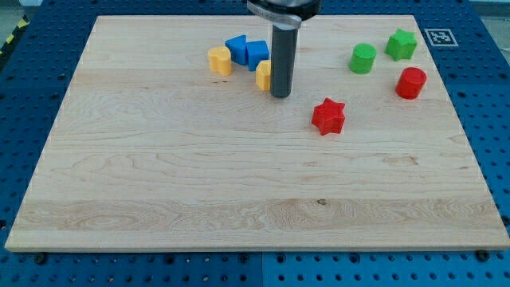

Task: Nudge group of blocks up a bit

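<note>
Grasping nothing, my tip [280, 96] stands just right of one yellow block [262, 76]; two blue blocks [237, 48] lie up-left.

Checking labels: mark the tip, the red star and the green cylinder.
my tip [280, 95], camera view, very end of the rod.
red star [327, 116], camera view, middle of its top face.
green cylinder [363, 57], camera view, middle of its top face.

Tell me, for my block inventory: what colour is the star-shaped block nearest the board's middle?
Red, seen clearly in the camera view.
</note>
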